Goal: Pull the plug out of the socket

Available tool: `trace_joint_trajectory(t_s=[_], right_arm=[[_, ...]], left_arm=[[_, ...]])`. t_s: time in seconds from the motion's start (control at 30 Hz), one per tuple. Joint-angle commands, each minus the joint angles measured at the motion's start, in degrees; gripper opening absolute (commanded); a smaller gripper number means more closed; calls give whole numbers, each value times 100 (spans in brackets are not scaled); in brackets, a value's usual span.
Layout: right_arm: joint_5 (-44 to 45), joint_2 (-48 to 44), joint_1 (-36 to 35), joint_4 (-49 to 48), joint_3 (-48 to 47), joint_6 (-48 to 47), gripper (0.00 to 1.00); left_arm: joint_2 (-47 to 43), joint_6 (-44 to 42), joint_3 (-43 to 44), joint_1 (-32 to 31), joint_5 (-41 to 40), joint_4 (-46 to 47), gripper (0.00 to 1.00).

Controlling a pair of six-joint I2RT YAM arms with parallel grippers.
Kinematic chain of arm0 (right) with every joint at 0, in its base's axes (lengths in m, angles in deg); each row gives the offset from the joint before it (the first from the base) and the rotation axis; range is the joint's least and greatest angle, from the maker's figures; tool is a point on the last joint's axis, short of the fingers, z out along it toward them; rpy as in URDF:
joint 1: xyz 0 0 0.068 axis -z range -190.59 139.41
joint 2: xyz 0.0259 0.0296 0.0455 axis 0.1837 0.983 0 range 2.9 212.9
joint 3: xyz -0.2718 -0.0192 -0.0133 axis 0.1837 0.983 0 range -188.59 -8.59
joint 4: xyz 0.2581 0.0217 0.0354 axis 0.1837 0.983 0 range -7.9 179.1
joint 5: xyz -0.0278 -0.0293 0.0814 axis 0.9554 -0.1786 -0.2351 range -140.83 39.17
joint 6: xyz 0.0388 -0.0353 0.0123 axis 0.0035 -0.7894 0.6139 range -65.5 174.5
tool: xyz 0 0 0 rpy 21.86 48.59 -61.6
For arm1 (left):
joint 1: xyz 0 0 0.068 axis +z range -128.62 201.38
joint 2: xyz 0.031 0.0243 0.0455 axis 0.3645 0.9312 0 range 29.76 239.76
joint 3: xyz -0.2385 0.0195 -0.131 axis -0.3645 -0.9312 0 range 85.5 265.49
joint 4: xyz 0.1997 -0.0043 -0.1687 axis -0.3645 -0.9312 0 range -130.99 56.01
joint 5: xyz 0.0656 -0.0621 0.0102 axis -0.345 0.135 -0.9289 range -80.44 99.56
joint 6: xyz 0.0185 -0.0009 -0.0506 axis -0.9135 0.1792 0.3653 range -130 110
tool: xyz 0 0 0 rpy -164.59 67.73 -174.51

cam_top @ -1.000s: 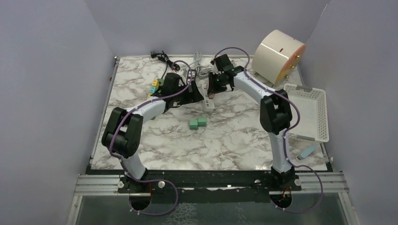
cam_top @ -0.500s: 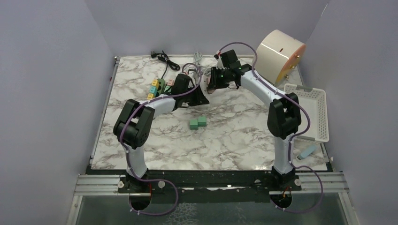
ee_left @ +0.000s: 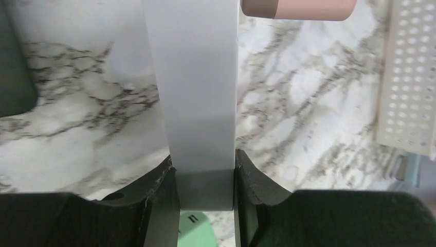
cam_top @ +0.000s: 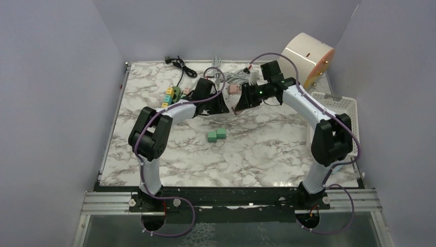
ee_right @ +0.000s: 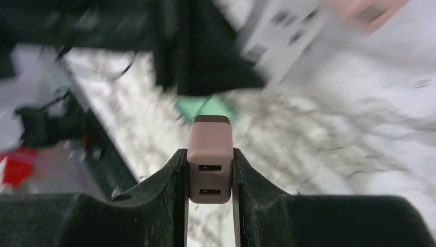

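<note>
Two end effectors share this job. The left end effector (ee_left: pixel 204 163) is closed across the width of the white power strip (ee_left: pixel 195 77), bracing it over the counter (ee_left: pixel 308 103). The right end effector (ee_right: pixel 209 154) is clamped on the pink plug (ee_right: pixel 209 139), which looks just clear of the power strip, off to its side. A second pink plug (ee_left: pixel 298 9) sticks out farther along the power strip. To finish well, I judge the right should draw straight away from the power strip's socket face without twisting, while the left grips firmly so the power strip cannot follow.
</note>
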Motion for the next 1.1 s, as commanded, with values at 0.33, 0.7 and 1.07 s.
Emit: trace_joint_trajectory(t_s=[0.33, 0.7, 1.07], right_arm=[[-939, -120, -94, 984, 1865, -1308, 25], [612, 482, -103, 547, 1726, -918, 48], [1475, -515, -94, -1829, 1392, 459, 76]], left_arm=[[281, -1022, 823, 136, -555, -525, 0], [97, -1288, 636, 137, -410, -372, 0], [-333, -1305, 57, 49, -529, -18, 0]])
